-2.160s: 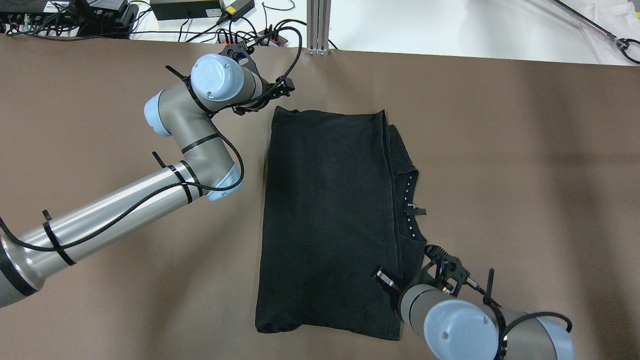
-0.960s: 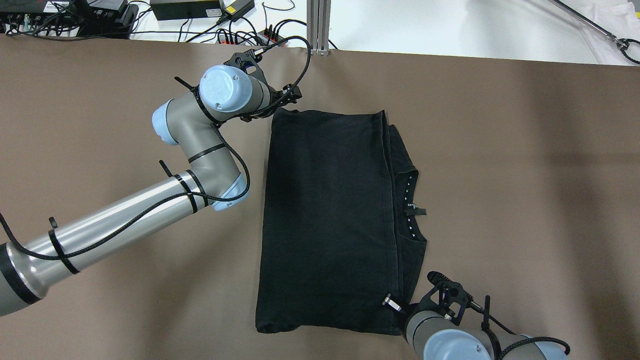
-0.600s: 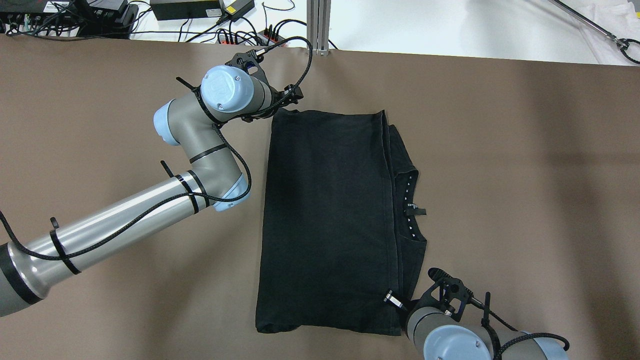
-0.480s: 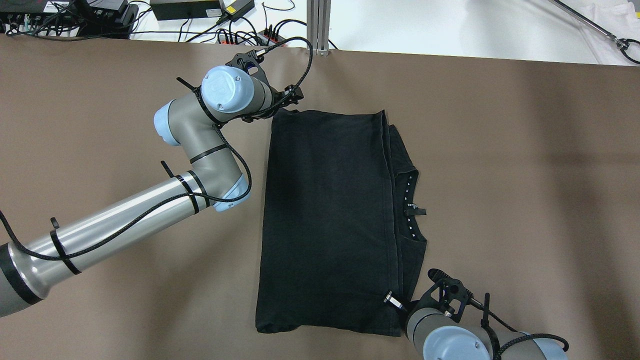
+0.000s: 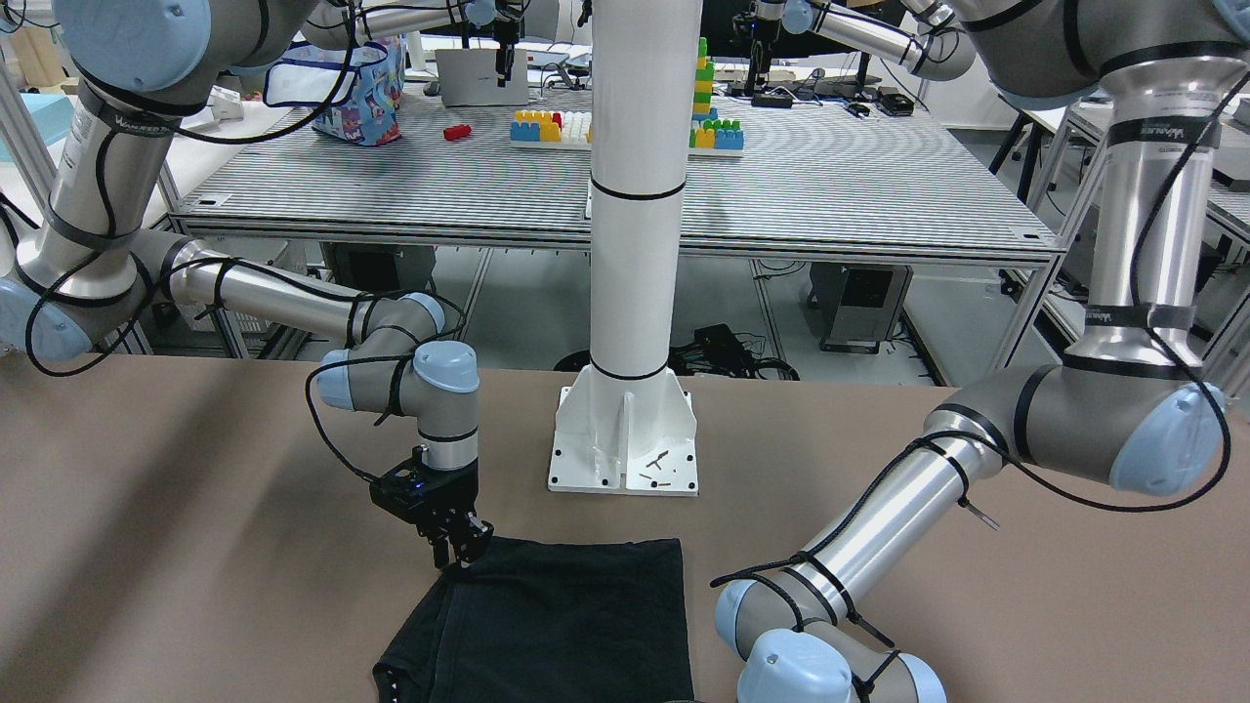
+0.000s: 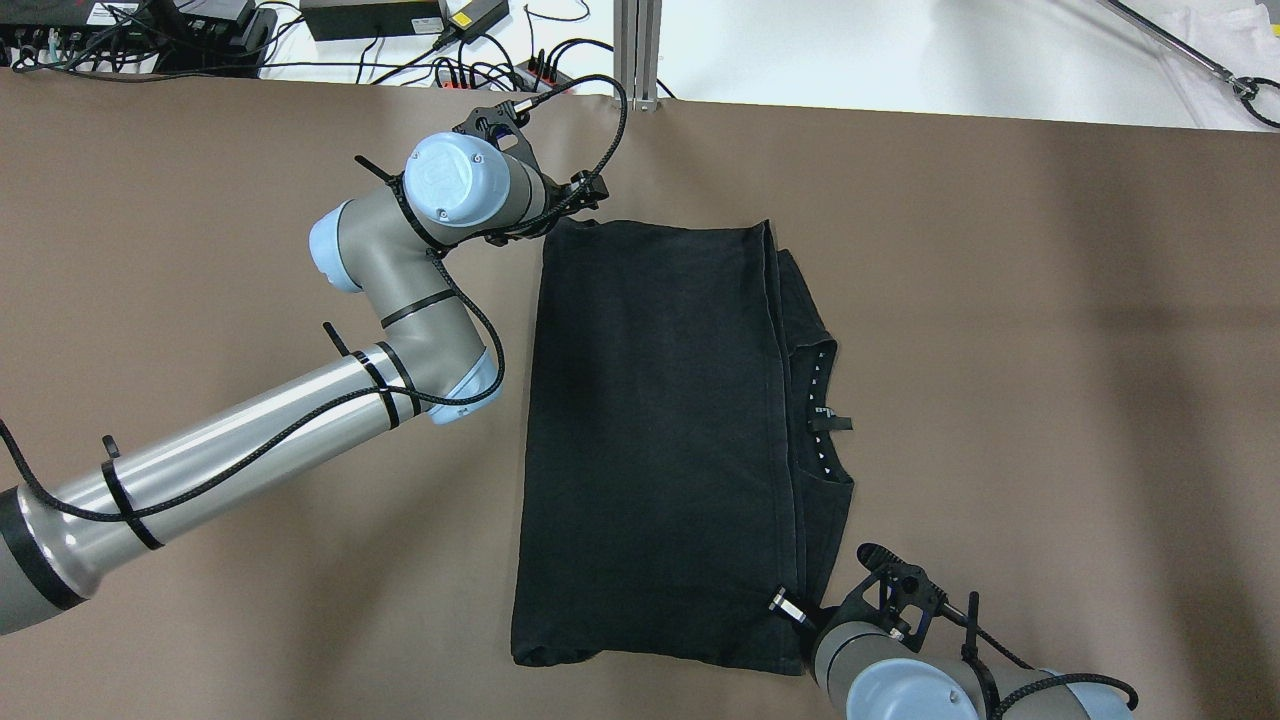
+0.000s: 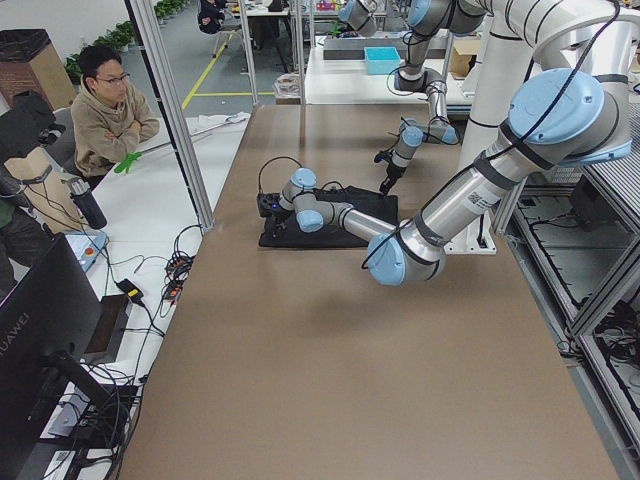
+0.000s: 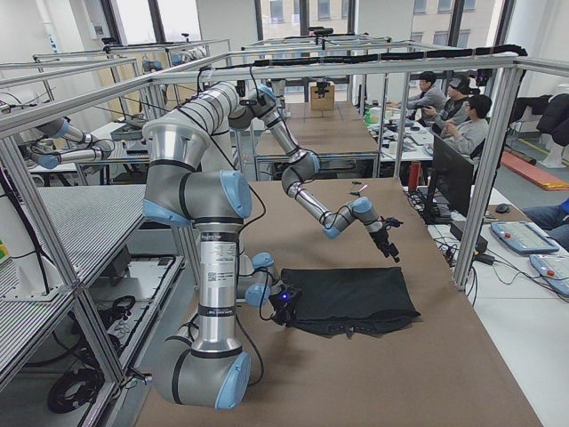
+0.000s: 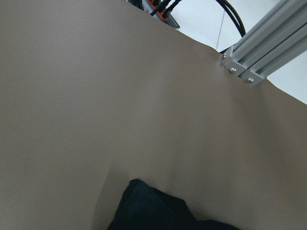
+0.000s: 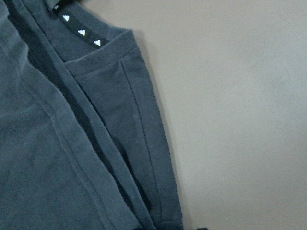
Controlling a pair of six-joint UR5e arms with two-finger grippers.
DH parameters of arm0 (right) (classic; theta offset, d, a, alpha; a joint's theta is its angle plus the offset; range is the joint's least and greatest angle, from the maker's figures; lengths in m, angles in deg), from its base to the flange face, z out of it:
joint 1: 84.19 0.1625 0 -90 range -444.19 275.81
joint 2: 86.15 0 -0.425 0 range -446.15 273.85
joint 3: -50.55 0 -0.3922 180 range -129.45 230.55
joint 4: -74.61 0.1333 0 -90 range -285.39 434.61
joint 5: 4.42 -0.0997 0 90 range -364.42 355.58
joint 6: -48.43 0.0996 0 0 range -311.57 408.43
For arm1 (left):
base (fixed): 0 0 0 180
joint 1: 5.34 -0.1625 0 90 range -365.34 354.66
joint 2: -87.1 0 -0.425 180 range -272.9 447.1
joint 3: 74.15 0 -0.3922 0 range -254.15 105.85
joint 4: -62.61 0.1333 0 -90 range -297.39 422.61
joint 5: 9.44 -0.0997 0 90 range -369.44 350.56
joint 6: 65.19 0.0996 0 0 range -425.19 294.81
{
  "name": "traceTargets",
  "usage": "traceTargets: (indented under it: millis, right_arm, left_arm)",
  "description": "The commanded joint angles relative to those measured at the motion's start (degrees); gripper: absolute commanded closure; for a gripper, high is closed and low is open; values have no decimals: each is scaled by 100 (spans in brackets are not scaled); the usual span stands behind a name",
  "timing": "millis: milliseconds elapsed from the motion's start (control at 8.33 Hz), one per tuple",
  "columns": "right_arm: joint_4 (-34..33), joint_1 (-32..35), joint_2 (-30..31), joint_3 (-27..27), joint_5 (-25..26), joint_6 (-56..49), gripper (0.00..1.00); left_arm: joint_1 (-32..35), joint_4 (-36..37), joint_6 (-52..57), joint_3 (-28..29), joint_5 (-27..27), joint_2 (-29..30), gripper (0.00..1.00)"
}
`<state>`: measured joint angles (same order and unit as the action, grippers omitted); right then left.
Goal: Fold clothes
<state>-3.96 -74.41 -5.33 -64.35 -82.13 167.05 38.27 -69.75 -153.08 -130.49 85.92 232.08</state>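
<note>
The right gripper (image 5: 457, 555) points straight down at the corner of the black garment (image 6: 650, 430) nearest the robot on its right. Its fingertips are partly open against the cloth, but I cannot tell whether they pinch it. The left gripper (image 8: 392, 253) is at the diagonally opposite corner, far and to the left, mostly hidden under its wrist, so I cannot tell how its fingers stand either.

The garment lies flat mid-table as a long folded rectangle. Its left long edge runs straight. Along the right, a hemmed upper layer stops short of a lower layer, where the neckline (image 6: 822, 400) with small white marks peeks out.

Bare brown table (image 6: 1050, 400) spreads wide on both sides. The white pole's base plate (image 5: 625, 444) stands apart from the near edge. Cables (image 6: 480, 70) and an aluminium post (image 6: 637, 50) sit beyond the far edge.
</note>
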Motion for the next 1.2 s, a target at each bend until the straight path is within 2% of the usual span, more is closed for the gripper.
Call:
traceTargets:
  millis: [0,120,240,360,600,720,1080]
  right_arm:
    - [0,-38,13,2,10,30,61]
    - [0,-55,-4,2,10,160,70]
    - [0,-64,-22,2,10,197,89]
    - [0,-64,-40,-15,1,197,100]
    - [0,-55,-49,-129,1,197,100]
    - [-18,-47,-40,-365,-7,197,100]
    - [-18,-3,-40,-463,-25,180,100]
  left_arm:
    - [-10,0,0,-8,-1,4,0]
    - [-11,0,0,-8,-1,4,0]
    - [-11,0,0,-8,-1,13,0]
    - [-11,0,0,-8,-1,13,0]
    - [-11,0,0,-8,-1,22,0]
    - [-11,0,-9,-8,-1,39,0]
    - [-28,-9,-140,-69,8,48,0]
